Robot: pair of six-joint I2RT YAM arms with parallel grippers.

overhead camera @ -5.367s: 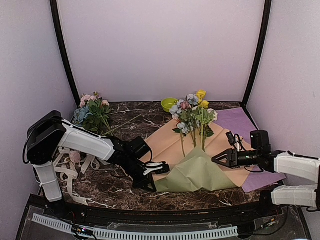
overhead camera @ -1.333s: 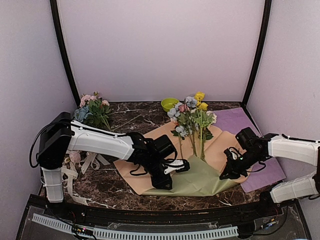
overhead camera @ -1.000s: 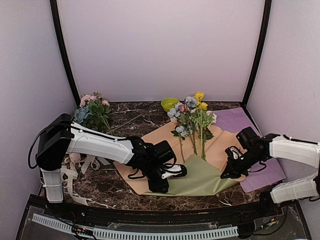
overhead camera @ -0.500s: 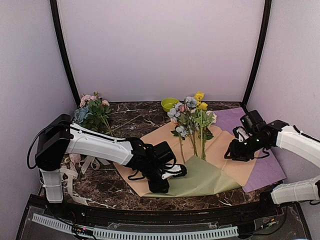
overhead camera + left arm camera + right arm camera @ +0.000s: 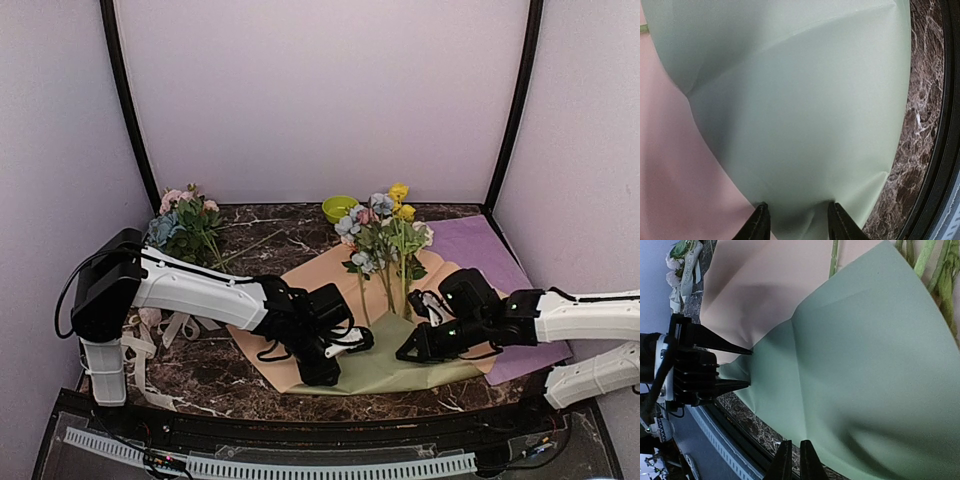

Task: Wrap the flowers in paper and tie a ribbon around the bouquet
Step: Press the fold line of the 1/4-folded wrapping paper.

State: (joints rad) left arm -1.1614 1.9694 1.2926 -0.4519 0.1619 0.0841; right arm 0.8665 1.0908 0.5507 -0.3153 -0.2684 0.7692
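The paper (image 5: 388, 368) lay at lower centre on the bench (image 5: 200, 378), with the flowers (image 5: 385, 235) on its upper part. The left gripper (image 5: 358, 341) stood apart around the green sheet's left corner. The right gripper (image 5: 405, 353) was nearly together above the sheet, well in from its right edge; I couldn't tell whether it pinched paper.

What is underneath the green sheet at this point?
Under the green sheet, the peach sheet sticks out on the left and far sides. The flower stems run in under its far edge; their lower ends are covered.
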